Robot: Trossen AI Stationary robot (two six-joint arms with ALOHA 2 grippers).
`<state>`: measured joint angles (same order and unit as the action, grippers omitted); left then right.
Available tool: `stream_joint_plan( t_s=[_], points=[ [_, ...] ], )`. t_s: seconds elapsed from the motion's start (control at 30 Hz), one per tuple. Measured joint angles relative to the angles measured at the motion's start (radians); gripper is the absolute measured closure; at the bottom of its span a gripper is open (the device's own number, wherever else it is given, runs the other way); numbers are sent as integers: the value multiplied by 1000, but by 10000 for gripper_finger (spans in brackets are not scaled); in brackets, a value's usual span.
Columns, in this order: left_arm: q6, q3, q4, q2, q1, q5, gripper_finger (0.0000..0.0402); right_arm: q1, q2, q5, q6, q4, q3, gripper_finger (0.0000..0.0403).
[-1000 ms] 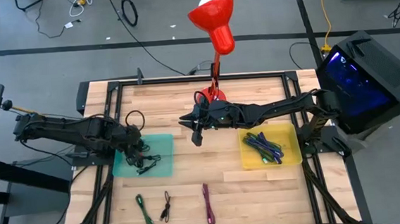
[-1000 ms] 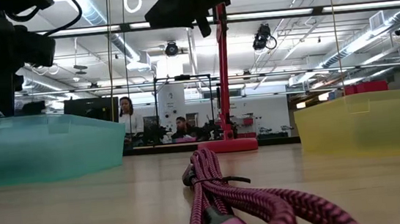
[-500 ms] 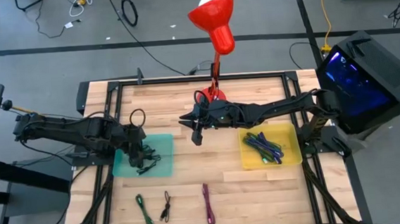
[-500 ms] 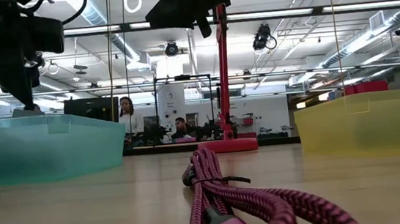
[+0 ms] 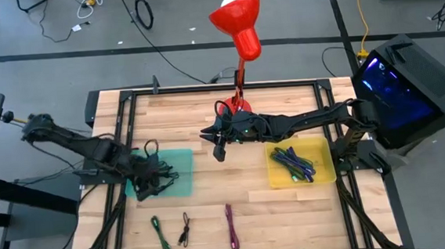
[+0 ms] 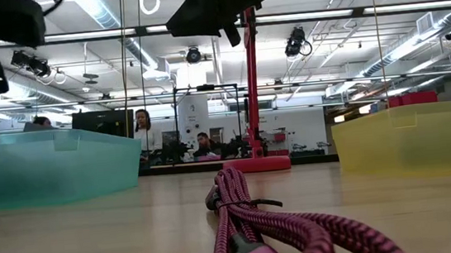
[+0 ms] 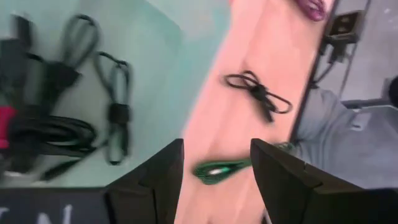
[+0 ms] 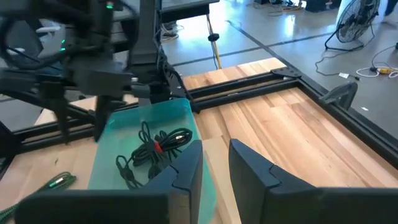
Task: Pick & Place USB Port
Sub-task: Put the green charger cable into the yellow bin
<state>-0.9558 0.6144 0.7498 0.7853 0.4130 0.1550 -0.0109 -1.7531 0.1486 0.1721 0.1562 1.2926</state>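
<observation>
The left gripper [image 5: 144,189] had its jaws spread apart with nothing between them; through the gap in the left wrist view a green cable [image 7: 219,168] lay on the bare wood. It hung over the near edge of the teal tray [image 5: 179,160], at the corner closest to the left arm's base. Inside that tray sat a bundle of black cables [image 5: 163,178], some looped and tied, one with a red band around it [image 8: 160,147].

The right gripper [image 5: 219,151] also stood with its fingers parted and empty, poised above open table just beyond the teal tray's far right corner, between that tray and the red lamp base [image 5: 236,106].

On the side of the teal tray nearest the front of the table lay three loose cables in a row: the green one [image 5: 161,235] closest to the tray's left side, a small black one [image 5: 184,229] beside it, and a magenta braided cable [image 5: 231,226] farther along, well apart from the tray. In the low view the magenta cable [image 6: 251,224] filled the foreground.

Across the table from the teal tray sat a yellow tray [image 5: 320,145] holding a heap of coloured cables [image 5: 294,164].
</observation>
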Motion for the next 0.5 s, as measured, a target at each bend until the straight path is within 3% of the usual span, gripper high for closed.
stream_joint_plan(
  t_s=[0.27,0.5],
  points=[
    [-194,0,-205,124,304,-153,209,0,0,-7,6,-1,0,321],
    [-218,1,-356,371,445,-118,209,2,0,-8,7,-7,0,321]
  ],
)
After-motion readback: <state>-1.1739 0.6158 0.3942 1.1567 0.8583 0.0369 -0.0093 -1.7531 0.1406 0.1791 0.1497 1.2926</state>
